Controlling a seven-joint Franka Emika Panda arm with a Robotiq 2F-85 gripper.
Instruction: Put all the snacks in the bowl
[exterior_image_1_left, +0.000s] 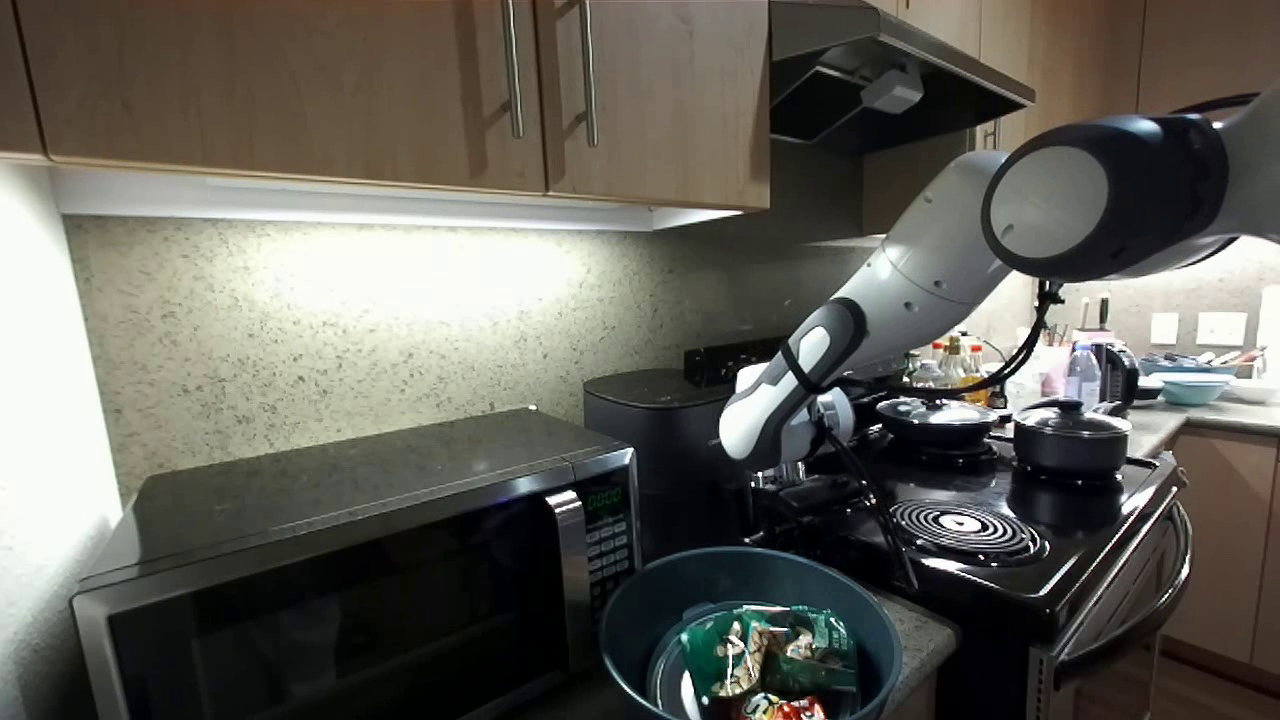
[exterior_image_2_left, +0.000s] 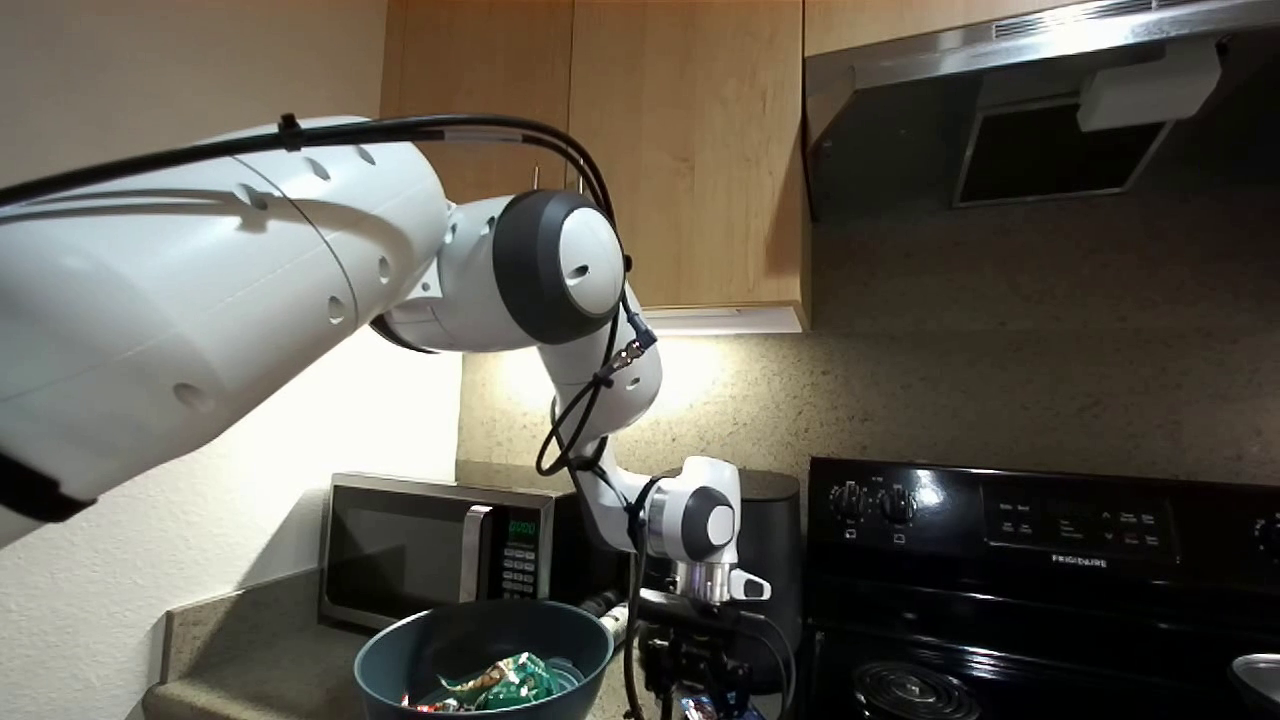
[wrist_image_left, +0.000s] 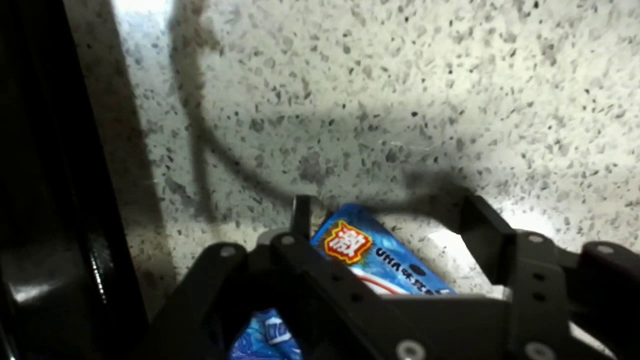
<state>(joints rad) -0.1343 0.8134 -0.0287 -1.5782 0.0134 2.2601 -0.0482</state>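
Note:
The blue bowl (exterior_image_1_left: 625, 625) stands on the counter and shows in both exterior views (exterior_image_2_left: 378, 668). Green foil packets (exterior_image_1_left: 725, 655) and an orange-red packet (exterior_image_1_left: 785, 708) lie inside it; green foil also shows in an exterior view (exterior_image_2_left: 530, 682). In the wrist view a blue snack packet (wrist_image_left: 385, 257) with red and yellow print lies on the speckled counter. My gripper (wrist_image_left: 390, 217) is open around it, with one finger near its corner and the other apart from it. More blue wrapping (wrist_image_left: 270, 337) shows beneath the gripper; whether it is a separate packet I cannot tell. In an exterior view the gripper (exterior_image_2_left: 700, 680) is low beside the bowl.
A microwave (exterior_image_1_left: 350, 560) stands behind the bowl. A tall dark appliance (exterior_image_1_left: 660, 450) stands behind the gripper. The black stove (exterior_image_1_left: 1000, 590) borders the counter, with a lidded pot (exterior_image_1_left: 1070, 440) and a pan (exterior_image_1_left: 935, 425) on it. A dark edge (wrist_image_left: 85, 200) runs along the wrist view.

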